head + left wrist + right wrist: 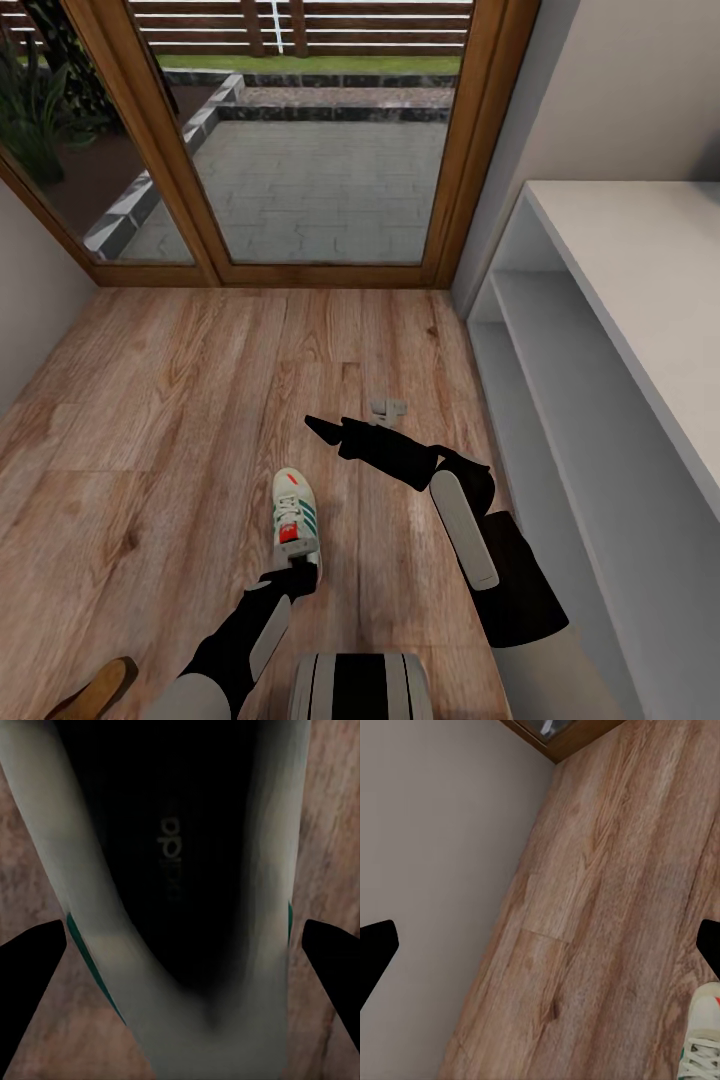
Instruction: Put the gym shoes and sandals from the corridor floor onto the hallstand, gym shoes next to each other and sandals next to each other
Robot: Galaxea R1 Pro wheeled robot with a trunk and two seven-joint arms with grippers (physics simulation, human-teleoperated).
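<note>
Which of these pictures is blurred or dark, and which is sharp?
Left wrist view: the gym shoe is very near, soft and smeared, its inside almost black. Head view: evenly lit and sharp, the wood floor showing clear grain. Right wrist view: fairly sharp floor planks, flat light, no glare.

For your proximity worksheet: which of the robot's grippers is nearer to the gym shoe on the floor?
Left. The left gripper is at the gym shoe, its fingers straddling the heel; the right gripper hovers apart, over bare floor.

Wood-framed glass doors [310, 150] ahead; pale walls [620, 90]; paved patio [320, 190] outside
</note>
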